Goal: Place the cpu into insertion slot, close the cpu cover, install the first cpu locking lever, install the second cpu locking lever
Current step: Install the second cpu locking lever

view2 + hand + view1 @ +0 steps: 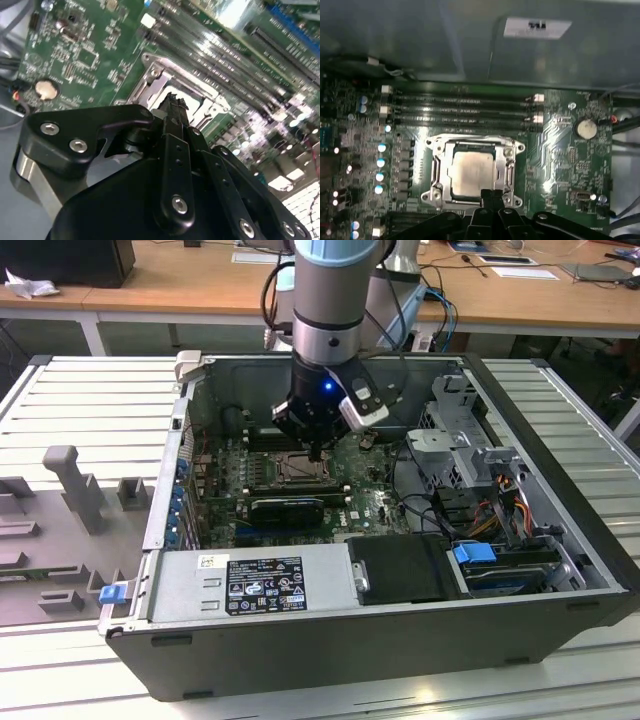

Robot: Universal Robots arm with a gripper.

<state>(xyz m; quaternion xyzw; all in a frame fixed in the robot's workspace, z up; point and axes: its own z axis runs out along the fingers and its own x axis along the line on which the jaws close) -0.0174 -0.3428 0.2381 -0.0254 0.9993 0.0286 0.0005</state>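
Looking at the exterior view, you see the gripper down inside the case, right over the slot on the board. In the second wrist view, the gripper looks clenched, its tips at the cover edge; you cannot tell what, if anything, they pinch. In the first wrist view, the cpu already sits in the slot, cover down around it; whether either lever is latched isn't clear.
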